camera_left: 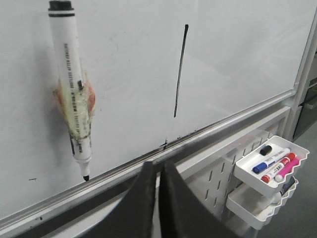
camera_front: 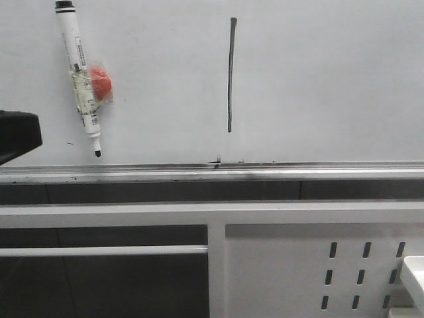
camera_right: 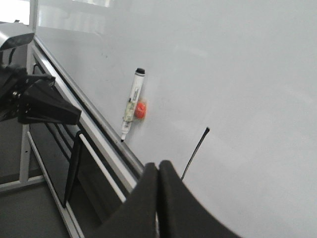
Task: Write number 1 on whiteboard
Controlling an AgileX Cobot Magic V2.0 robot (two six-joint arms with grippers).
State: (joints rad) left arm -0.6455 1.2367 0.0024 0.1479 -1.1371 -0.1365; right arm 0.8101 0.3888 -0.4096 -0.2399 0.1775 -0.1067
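On the whiteboard (camera_front: 331, 79), the number 1 (camera_front: 230, 74) stands as a thin dark vertical stroke, well right of a marker pen (camera_front: 81, 73) stuck there tip-down with an orange magnet (camera_front: 101, 83). Below, the left gripper (camera_left: 158, 171) and right gripper (camera_right: 158, 173) hang clear of the board, fingers pressed together on nothing.

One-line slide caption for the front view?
A vertical number 1 stands on the whiteboard, right of a capless marker stuck tip-down beside a red magnet.
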